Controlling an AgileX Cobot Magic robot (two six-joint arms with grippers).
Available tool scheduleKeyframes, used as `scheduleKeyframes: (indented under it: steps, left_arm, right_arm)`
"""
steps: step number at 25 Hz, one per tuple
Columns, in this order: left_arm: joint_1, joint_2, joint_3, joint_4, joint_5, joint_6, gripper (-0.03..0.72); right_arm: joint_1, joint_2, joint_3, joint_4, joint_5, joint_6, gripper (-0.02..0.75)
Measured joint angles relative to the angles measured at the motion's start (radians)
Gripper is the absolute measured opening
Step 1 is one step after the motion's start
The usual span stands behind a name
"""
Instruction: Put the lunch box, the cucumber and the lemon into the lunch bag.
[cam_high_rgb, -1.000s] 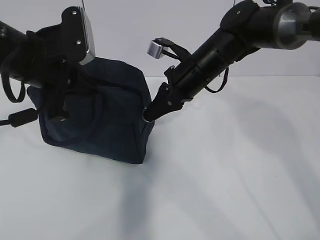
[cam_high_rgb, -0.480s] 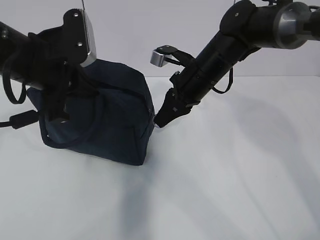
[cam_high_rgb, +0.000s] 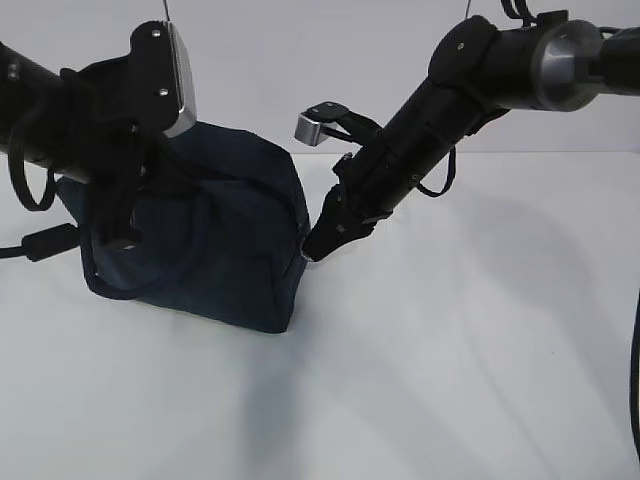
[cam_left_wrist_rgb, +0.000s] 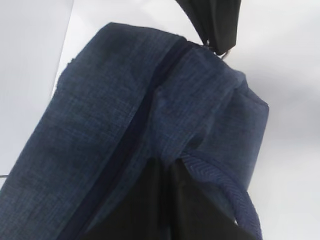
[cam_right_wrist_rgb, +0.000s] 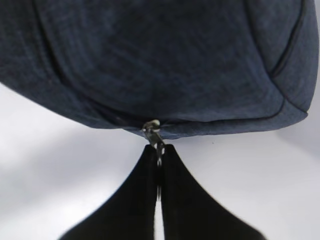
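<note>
Bag (cam_high_rgb: 215, 240) sat left on the table (cam_high_rgb: 450, 380), navy fabric, soft and saggy, so likely light and floppy; best grabbed by strap or zipper pull. Left claw (cam_left_wrist_rgb: 170, 200) was clenched on the bag's top fabric beside the strap (cam_left_wrist_rgb: 225, 185). Right claw (cam_right_wrist_rgb: 159, 167) was pinched shut on the zipper pull (cam_right_wrist_rgb: 152, 131) at the bag's end. Zipper looked closed; contents hidden. Lunch box, cucumber, lemon not visible.

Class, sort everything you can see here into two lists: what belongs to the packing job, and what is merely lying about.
Belongs to the job:
lunch bag
zipper pull
right gripper, shut on the pull
left gripper, shut on the bag

Lying about:
nothing visible; only the bare table
</note>
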Motion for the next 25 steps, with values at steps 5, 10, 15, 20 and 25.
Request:
scheduleKeyframes:
  steps: [5,10,15,20,25]
  left_arm:
    - [-0.002,0.001,0.000,0.000,0.002,0.000,-0.004]
    - [-0.002,0.001,0.000,-0.009,0.002,0.000,-0.004]
    - [-0.002,0.001,0.000,-0.028,0.002,0.000,-0.004]
    - [-0.002,0.001,0.000,-0.069,0.002,0.000,-0.004]
    - [-0.002,0.001,0.000,-0.210,0.002,0.000,-0.004]
  right_arm:
    - [0.000,0.006,0.000,-0.003,-0.002,0.000,0.008]
    - [0.000,-0.008,-0.001,-0.044,0.041,0.008,0.065]
    - [0.000,-0.047,-0.001,-0.121,0.064,0.028,0.328]
    - [0.000,-0.066,-0.001,-0.135,0.070,0.039,0.393]
    - [0.000,-0.113,-0.001,-0.198,0.073,0.076,0.395]
